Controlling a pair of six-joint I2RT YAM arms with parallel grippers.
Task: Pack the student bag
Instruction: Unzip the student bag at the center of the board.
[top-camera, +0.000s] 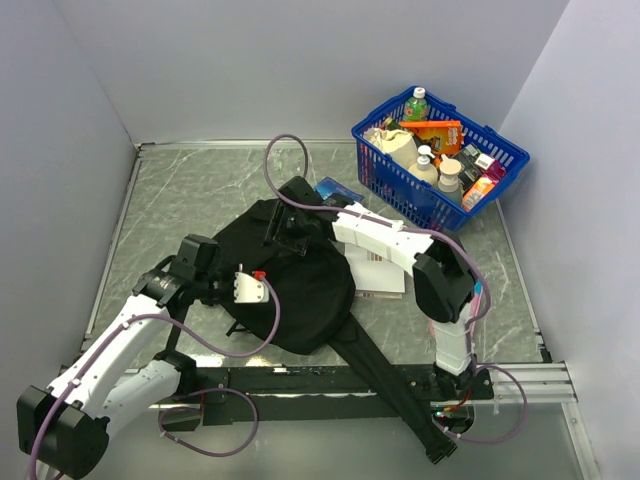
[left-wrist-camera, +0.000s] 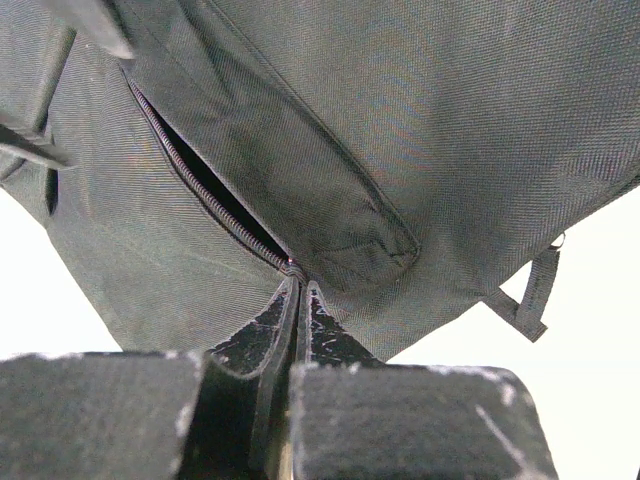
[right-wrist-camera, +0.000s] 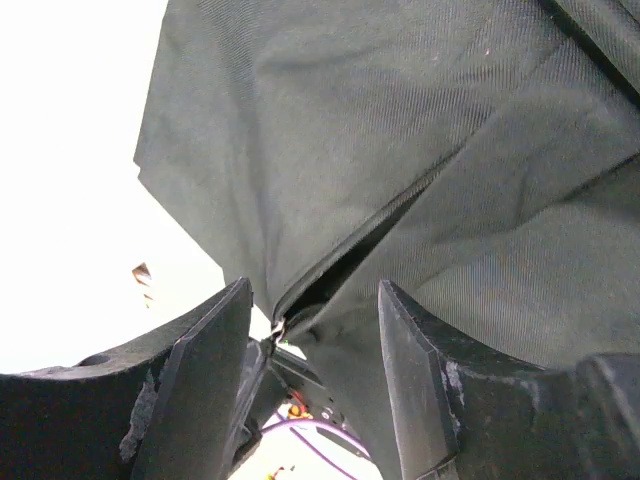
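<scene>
Student bag (top-camera: 300, 285) lying flat in the middle of the table (top-camera: 190, 200), between the two arms, one long strap trailing toward the near edge. Left arm: reaching in low from the near left corner, wrist at the bag's left side. Left gripper (left-wrist-camera: 298, 295): fingers pressed together, pinching the fabric at the end of the partly open zipper (left-wrist-camera: 215, 205). Right arm: elbow raised on the right, forearm folded back over the bag's far edge. Right gripper (right-wrist-camera: 312, 290): fingers spread, straddling the zipper slit. Blue basket (top-camera: 395, 185) stands at the far right corner.
</scene>
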